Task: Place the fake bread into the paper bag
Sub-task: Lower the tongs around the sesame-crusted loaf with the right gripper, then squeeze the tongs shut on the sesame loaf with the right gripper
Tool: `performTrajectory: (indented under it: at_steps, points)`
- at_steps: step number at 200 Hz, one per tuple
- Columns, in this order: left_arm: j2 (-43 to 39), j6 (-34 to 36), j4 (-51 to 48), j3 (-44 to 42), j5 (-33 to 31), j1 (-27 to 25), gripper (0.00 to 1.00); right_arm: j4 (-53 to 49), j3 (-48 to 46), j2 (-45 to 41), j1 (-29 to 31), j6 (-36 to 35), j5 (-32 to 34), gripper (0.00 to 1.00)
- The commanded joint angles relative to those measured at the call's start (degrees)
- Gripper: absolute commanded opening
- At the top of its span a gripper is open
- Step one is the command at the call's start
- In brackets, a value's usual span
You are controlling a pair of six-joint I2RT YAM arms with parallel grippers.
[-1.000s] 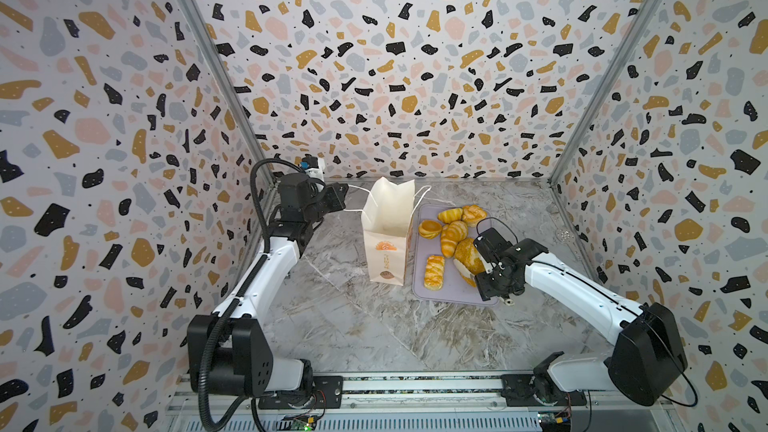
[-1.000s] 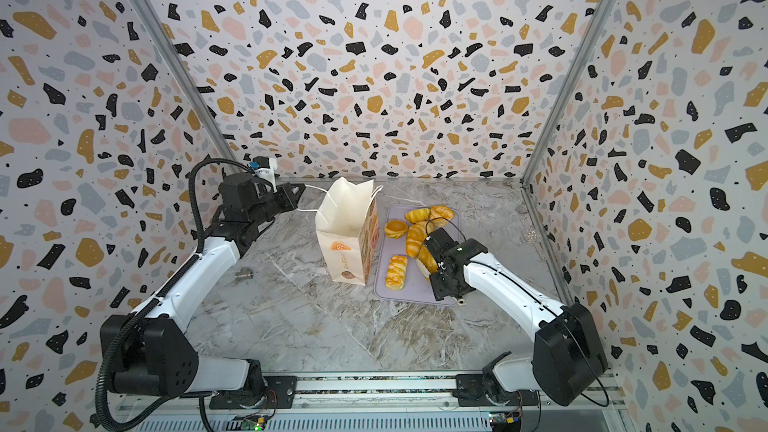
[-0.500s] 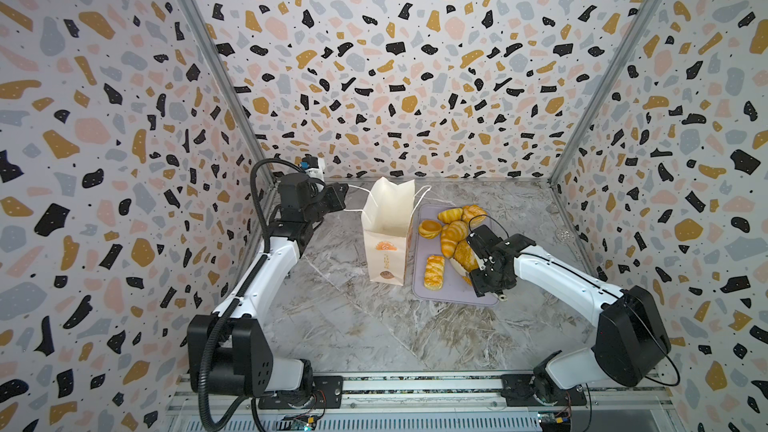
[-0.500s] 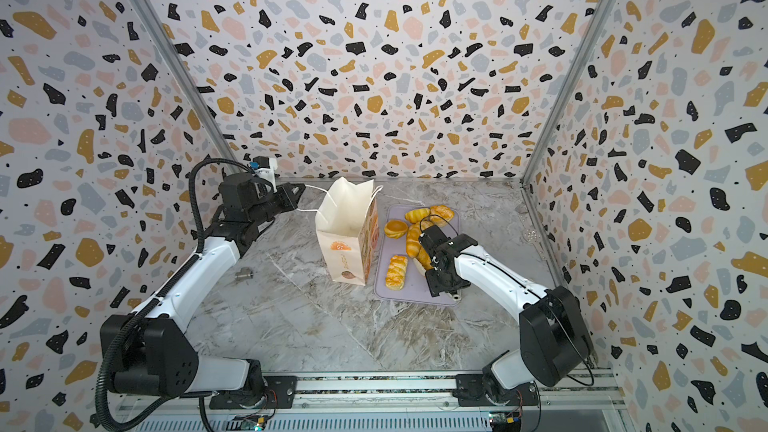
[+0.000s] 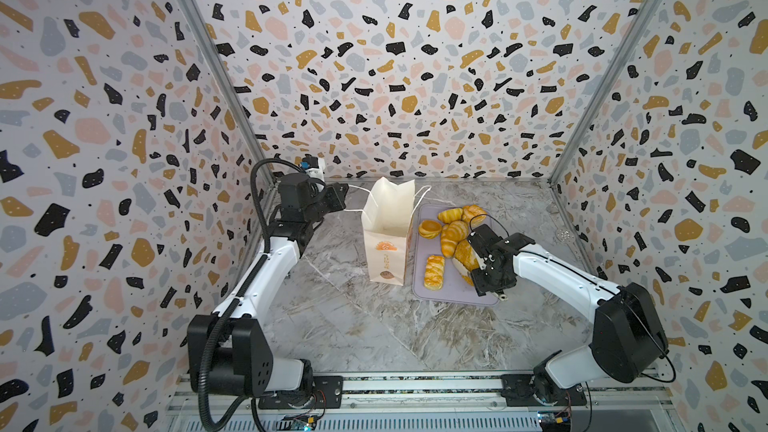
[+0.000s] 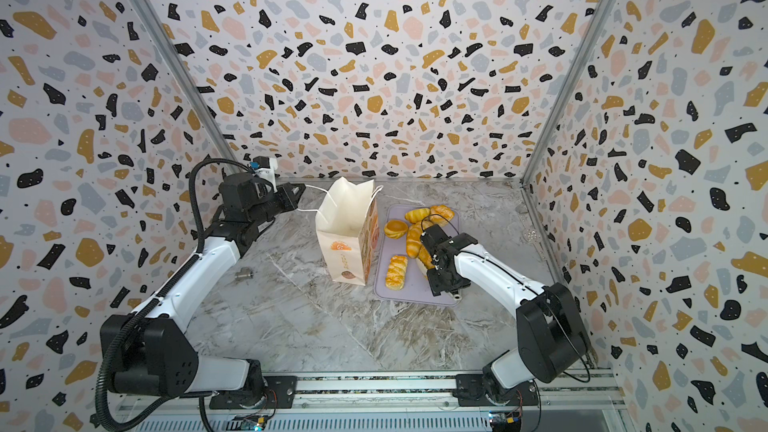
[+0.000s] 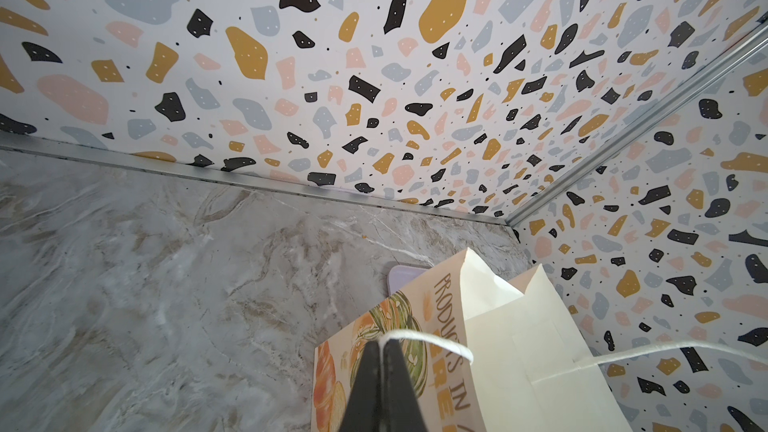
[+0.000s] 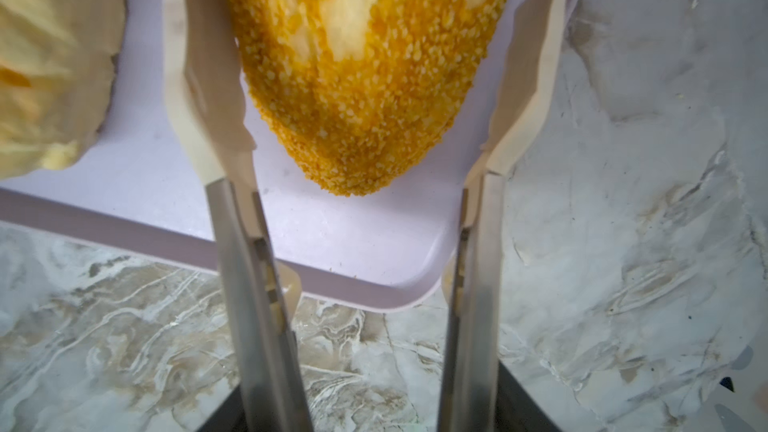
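White string (image 7: 440, 340) on the paper bag (image 5: 384, 251) is pinched in your left claw (image 7: 381, 344); your right claw (image 8: 365, 2) spreads around the seeded loaf (image 8: 357, 118).

You get bright, even light with faint shadows; both top views bow at the edges, and the right wrist view softens the fake bread (image 8: 361, 76)

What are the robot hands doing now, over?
Left gripper shut on paper bag handle. Right gripper open around seeded loaf, on tray. Nothing blocking bag mouth.
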Motion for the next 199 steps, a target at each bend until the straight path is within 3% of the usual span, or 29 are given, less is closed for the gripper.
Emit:
performTrajectory:
  at_steps: [1, 65, 199]
  points:
    - [-0.5, 0.4, 1.4, -0.5, -0.1, -0.3, 0.0, 1.0, -0.4, -2.9, -0.8, -0.2, -1.0, 0.58]
    - [-0.6, 0.5, 1.3, -0.5, -0.4, -0.4, 0.0, 1.1, -0.9, -4.5, -1.3, -0.7, -1.8, 0.4]
    - [-0.7, 0.1, 1.3, -0.2, 0.2, -0.4, 0.0, 1.7, -0.7, -12.6, -1.3, 0.7, -3.4, 0.38]
